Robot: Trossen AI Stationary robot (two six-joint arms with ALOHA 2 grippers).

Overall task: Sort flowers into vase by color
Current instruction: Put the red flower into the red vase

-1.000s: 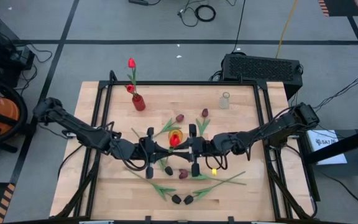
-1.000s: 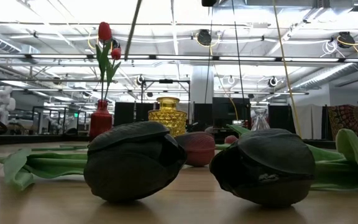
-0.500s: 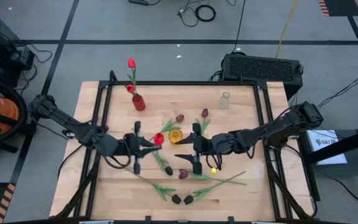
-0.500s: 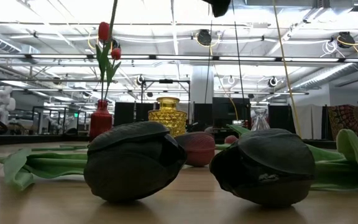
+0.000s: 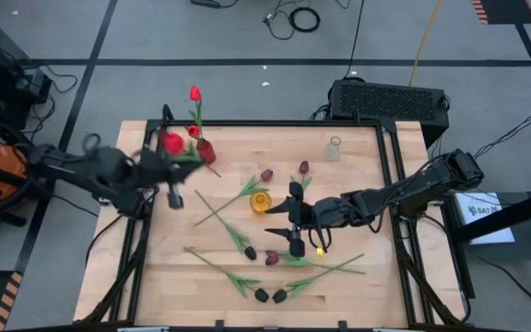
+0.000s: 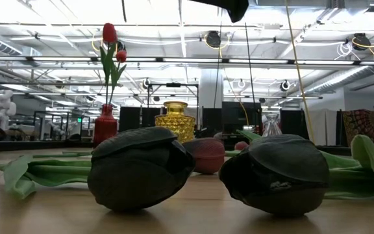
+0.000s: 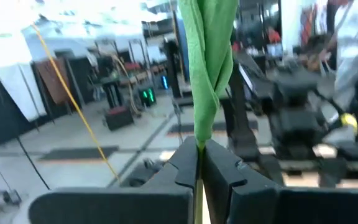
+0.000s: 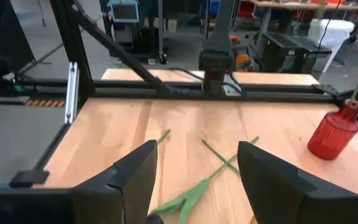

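Observation:
My left gripper (image 5: 172, 177) hangs over the table's far left part, shut on a red tulip (image 5: 171, 143) beside the red vase (image 5: 206, 151). That vase holds two red tulips (image 5: 194, 93). My right gripper (image 5: 293, 219) stands open near the table's middle, beside the yellow vase (image 5: 261, 201), with nothing between its fingers (image 8: 129, 180). Several maroon and black tulips (image 5: 272, 258) lie flat on the wood by their stems and heads. Two black heads (image 6: 138, 168) fill the low view. My left gripper pinches the red tulip's green stem and leaf (image 7: 199, 142) between its two fingers. The leaf (image 7: 207, 62) stands out beyond the fingertips. The tulip is lifted clear of the table, its red head near the red vase's neck.
A small clear vase (image 5: 333, 148) stands at the far right of the table. A black frame (image 5: 275, 123) runs round the tabletop. Crossed green stems (image 8: 219, 165) lie ahead of my right gripper, with the red vase (image 8: 334, 134) beyond them.
My left gripper has carried the red tulip from beside the yellow vase toward the table's far left, rising and rolling as it went; the tulip now hangs clear near the red vase. My right gripper has stayed near the middle.

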